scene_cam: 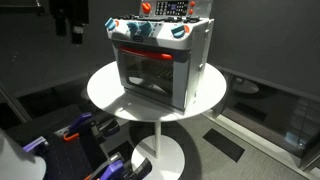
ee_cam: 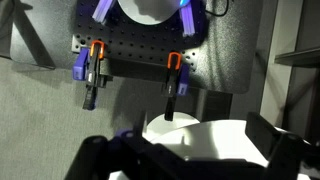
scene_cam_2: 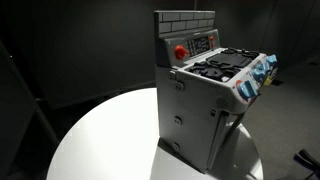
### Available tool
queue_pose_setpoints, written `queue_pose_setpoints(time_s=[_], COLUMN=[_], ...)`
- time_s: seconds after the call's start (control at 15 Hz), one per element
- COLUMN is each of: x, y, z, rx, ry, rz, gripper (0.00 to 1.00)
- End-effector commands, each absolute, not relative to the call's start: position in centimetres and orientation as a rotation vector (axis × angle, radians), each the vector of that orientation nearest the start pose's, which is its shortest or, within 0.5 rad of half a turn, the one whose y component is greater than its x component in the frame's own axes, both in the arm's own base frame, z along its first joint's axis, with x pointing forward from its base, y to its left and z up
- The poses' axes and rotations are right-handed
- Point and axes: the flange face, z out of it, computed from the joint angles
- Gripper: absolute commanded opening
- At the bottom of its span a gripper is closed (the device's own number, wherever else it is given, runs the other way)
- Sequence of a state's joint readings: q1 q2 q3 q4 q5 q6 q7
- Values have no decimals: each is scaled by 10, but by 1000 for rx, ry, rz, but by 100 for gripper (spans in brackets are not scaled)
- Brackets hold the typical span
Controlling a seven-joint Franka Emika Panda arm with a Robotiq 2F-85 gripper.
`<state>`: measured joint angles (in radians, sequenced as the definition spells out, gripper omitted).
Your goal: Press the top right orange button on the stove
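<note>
Quick status from us: the press hasn't started, we're only at the approach. The stove [scene_cam: 160, 62] sits in the middle of the round white table [scene_cam: 105, 92] with its glass door facing that camera. In both exterior views nothing touches it.

Our gripper [scene_cam: 70, 20] hangs in the upper corner of an exterior view, well apart from the stove and off to the side of the table. The wrist view looks down past the table's edge at a dark pegboard [ee_cam: 140, 50] with two purple-and-orange clamps [ee_cam: 93, 65] on it. The stove isn't in that view at all. The dark fingers [ee_cam: 105, 155] show at the bottom, spread wide with nothing between them, so we'd call the gripper open and empty.

The target should be on the upright back panel [scene_cam_2: 190, 45] behind the burners [scene_cam_2: 222, 66]. We can see a red-orange round button [scene_cam_2: 181, 52] there, just beside a small control block [scene_cam_2: 203, 43]. It's all too small for us to say which button counts as "top right".

Next move as we read it: swing across over the table, line up with that panel, and maybe bring the fingers together to make one blunt tip. Then we come in square on the button. The stove looks light, so we'd guess a hard shove could slide or tip it, and a gentle press seems best.
</note>
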<state>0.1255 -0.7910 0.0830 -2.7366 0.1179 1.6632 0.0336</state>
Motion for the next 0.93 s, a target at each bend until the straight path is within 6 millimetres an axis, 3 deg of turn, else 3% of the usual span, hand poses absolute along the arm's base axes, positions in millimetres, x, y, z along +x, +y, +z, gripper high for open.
queue_pose_setpoints(time_s=[0.0,0.27,0.87], x=[268,268,338], y=[67,67,56], z=[423,423,478], rx=[-3079,-3079,-3156], ry=[-176,-176,-86], rz=[447,447,91], gripper=[100,100,100])
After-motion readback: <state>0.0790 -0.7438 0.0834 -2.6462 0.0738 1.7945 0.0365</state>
